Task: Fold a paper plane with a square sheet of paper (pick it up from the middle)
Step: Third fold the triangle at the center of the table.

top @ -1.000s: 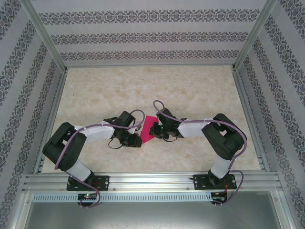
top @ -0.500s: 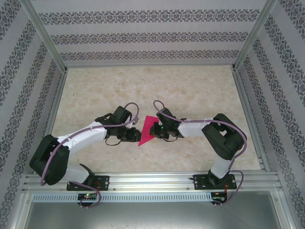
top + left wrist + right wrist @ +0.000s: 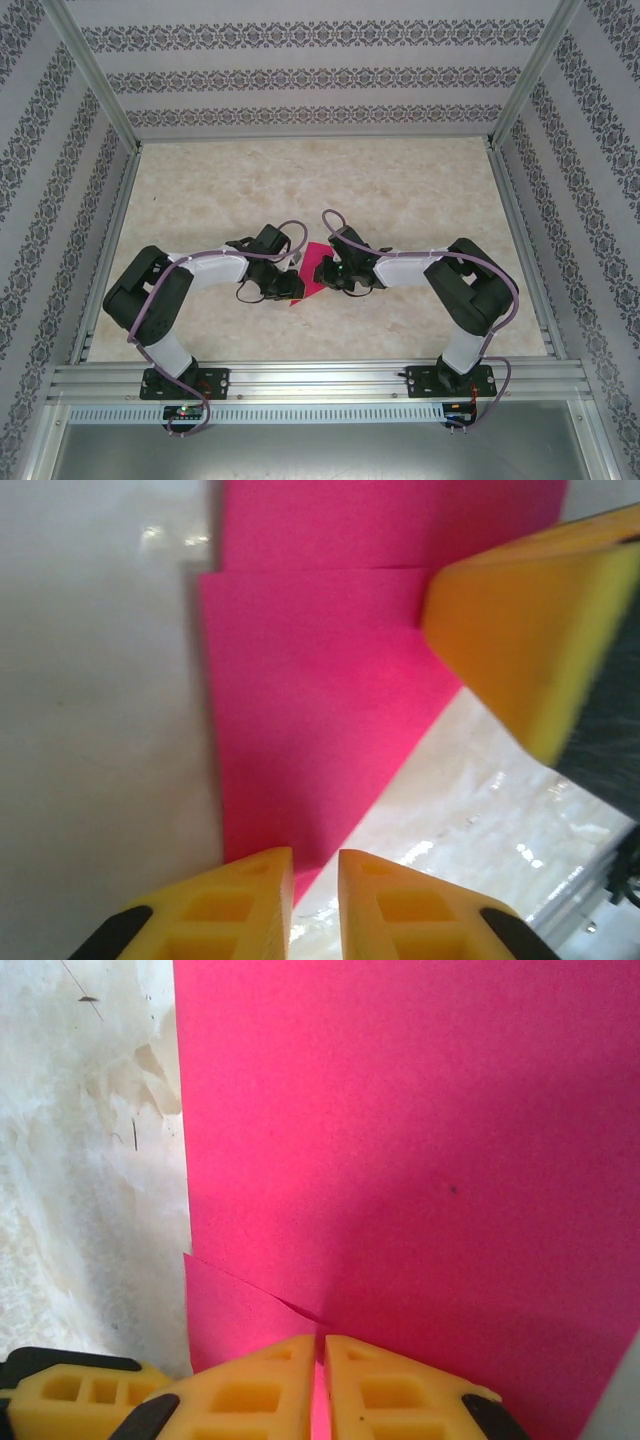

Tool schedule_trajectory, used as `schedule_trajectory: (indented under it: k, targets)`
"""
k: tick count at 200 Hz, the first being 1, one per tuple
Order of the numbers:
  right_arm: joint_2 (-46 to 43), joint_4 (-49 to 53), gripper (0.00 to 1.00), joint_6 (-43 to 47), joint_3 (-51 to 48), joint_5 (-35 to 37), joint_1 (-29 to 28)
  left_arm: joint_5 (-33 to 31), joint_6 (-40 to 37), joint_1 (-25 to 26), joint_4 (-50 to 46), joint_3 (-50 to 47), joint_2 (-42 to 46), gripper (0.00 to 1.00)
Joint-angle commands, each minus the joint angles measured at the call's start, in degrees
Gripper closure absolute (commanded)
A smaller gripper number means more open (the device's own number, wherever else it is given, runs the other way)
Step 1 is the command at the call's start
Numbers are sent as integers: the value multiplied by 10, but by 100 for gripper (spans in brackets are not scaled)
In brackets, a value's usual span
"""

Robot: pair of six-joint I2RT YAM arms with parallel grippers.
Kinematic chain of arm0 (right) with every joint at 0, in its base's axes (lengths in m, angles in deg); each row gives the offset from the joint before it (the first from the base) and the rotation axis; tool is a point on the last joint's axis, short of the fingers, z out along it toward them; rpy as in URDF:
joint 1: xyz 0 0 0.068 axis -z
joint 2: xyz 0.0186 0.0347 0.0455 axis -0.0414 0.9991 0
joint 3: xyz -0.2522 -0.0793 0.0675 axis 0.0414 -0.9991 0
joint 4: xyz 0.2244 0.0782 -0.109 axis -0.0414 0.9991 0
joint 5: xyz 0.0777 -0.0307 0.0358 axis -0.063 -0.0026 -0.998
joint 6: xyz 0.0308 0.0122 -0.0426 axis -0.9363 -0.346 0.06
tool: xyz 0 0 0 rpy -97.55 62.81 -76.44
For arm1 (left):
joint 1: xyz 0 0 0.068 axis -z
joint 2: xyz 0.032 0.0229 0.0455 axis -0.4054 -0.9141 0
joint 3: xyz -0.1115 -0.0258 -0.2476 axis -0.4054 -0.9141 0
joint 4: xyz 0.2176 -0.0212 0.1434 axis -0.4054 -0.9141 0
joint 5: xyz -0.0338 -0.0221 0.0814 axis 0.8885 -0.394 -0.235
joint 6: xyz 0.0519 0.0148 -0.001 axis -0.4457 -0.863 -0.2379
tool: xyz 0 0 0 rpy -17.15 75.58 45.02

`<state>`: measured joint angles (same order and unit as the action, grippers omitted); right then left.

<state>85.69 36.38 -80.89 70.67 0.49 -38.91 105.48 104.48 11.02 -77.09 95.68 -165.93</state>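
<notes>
Left hand (image 3: 314,868) back at pink paper (image 3: 310,700) tip, grip unclear, right hand (image 3: 320,1348) pinching it, tip pointing near-left

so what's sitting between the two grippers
The pink paper lies between the left gripper and the right gripper, seen in the top external view.

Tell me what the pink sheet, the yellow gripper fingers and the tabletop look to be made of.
Pink sheet: thin paper, matte and faintly grainy; folded layers lie flat with crisp edges.
Gripper fingers: likely hard plastic, dull yellow, with hollow pockets moulded or printed in.
Tabletop: smooth and glossy, showing bright glints; the beige marbling could be stone or printed laminate.
</notes>
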Motion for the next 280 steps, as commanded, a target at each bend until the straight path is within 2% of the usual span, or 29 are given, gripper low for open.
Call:
schedule_trajectory:
  k: [1,54,112,175,209,280]
  targets:
    - [-22,25,86,6,-4,23,10,-31,-15,-2,2,-36,-6,82]
    - [-66,15,88,6,8,8,-21,-60,-20,-2,8,-69,-6,87]
    - [-22,-41,90,-29,1,-3,-49,-60,-24,-2,3,-56,-7,88]
    - [27,-39,91,-44,-1,14,-56,-60,-23,-1,2,-51,-14,88]
    - [15,6,91,-32,-13,63,-36,-78,-28,-1,-12,-58,-15,90]
    - [-1,-18,88,-8,-54,46,42,-75,-30,-1,4,-85,-19,91]
